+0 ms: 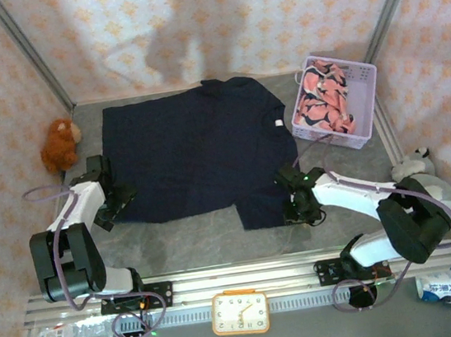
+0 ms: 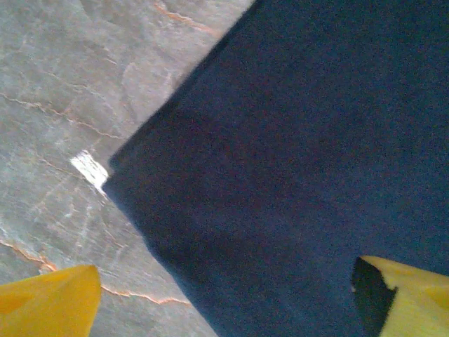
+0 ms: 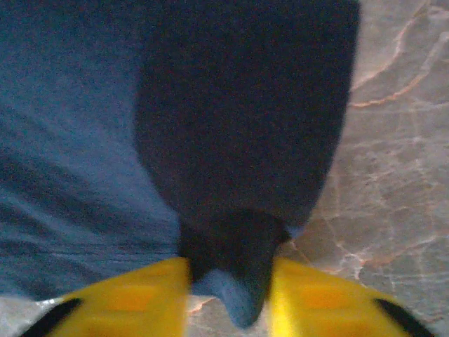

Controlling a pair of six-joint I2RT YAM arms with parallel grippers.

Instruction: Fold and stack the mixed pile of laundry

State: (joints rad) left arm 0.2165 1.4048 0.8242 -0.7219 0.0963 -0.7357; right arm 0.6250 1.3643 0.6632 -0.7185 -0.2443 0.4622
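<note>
Two yellow fingertips [image 3: 133,302] of the right gripper [image 3: 228,298] are cut off by the bottom frame edge in the right wrist view, and the picture is blurred. They are closing on a bunched fold of the large plain dark navy cloth garment [image 3: 238,140], which pokes down between them. The rest of the cloth spreads up and left. The grey marbled table [image 3: 400,175] is bare to the right.

In the left wrist view the left gripper [image 2: 224,312] shows just the tips of its yellow fingers [image 2: 49,302], cropped at both bottom corners. They are spread wide, released, gripping nothing. One tip is over table, the other over navy cloth, and a corner of the garment points left between them. Whether either tip touches the cloth cannot be told.

The top external view adds the layout. The navy garment [image 1: 199,155] lies flat from the table's middle toward its far edge. The left gripper [image 1: 116,201] is at its near-left corner and the right gripper [image 1: 298,202] at its near-right hem corner, with the fingertips hidden under the wrist bodies. The smaller pink cloth garment with navy-and-white print [image 1: 325,105] sits crumpled in the lavender perforated plastic basket [image 1: 359,76] at the table's far-right corner, just beside the navy sleeve. Its lower part is hidden by the basket wall.
</note>
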